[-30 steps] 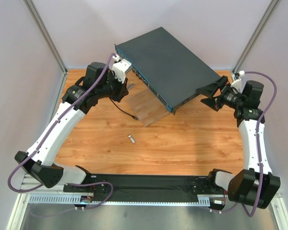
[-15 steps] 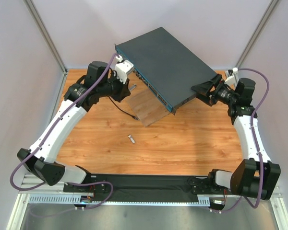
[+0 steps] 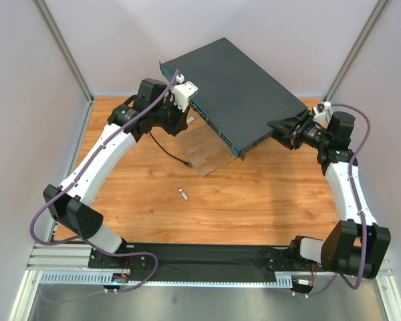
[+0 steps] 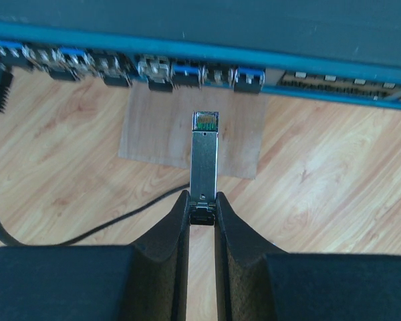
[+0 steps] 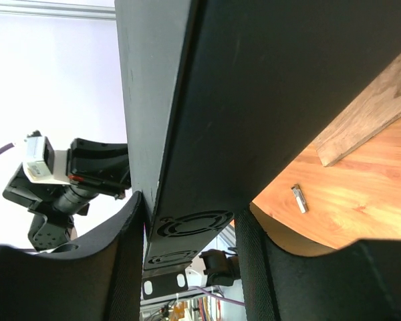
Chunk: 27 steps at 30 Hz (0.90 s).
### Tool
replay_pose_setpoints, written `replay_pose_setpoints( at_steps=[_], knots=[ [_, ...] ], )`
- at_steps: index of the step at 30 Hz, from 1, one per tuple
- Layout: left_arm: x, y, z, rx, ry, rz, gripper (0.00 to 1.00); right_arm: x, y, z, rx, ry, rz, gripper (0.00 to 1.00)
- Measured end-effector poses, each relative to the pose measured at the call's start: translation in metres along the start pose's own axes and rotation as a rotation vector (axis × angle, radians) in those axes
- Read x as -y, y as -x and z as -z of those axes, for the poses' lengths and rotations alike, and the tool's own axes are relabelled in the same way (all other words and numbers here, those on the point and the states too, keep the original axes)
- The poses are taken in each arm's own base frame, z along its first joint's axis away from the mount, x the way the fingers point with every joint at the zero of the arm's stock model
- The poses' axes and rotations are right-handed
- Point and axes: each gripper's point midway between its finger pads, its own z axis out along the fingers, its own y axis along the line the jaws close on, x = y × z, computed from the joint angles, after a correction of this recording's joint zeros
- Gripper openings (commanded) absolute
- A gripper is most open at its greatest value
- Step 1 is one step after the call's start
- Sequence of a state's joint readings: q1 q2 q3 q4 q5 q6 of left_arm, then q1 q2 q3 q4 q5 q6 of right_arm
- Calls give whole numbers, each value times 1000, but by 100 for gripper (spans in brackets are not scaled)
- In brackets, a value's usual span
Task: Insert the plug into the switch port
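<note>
1. The left pincer (image 4: 202,200) is clenched on the rear end of the plug (image 4: 204,157).
2. The plug's long axis is aimed straight ahead of the fingers, roughly square to the teal front edge of the switch (image 4: 254,27). Its tip is near the port row (image 4: 187,70) but apart from it.
3. The switch is set at the far side of the desk (image 4: 334,180), its front over a wooden board (image 4: 160,134).
4. The right pincer (image 5: 190,207) is closed about the switch's opposite end, so insertion is judged to fall to the left arm.
</note>
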State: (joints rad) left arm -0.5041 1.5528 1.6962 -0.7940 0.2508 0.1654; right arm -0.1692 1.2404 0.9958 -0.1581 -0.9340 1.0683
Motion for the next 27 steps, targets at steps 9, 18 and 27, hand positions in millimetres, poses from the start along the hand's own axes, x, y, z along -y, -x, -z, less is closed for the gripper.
replay_pose_setpoints(
  at_steps=[9, 18, 27],
  knots=[
    [4, 21, 0, 16, 17, -57, 0, 0, 0, 0, 1, 2, 13, 0],
    [10, 12, -5, -24, -1, -76, 0, -1, 1, 0, 2, 2, 21, 0],
    [9, 17, -6, -17, 3, -86, 0, -1, 1, 0, 2, 2, 23, 0]
  ],
)
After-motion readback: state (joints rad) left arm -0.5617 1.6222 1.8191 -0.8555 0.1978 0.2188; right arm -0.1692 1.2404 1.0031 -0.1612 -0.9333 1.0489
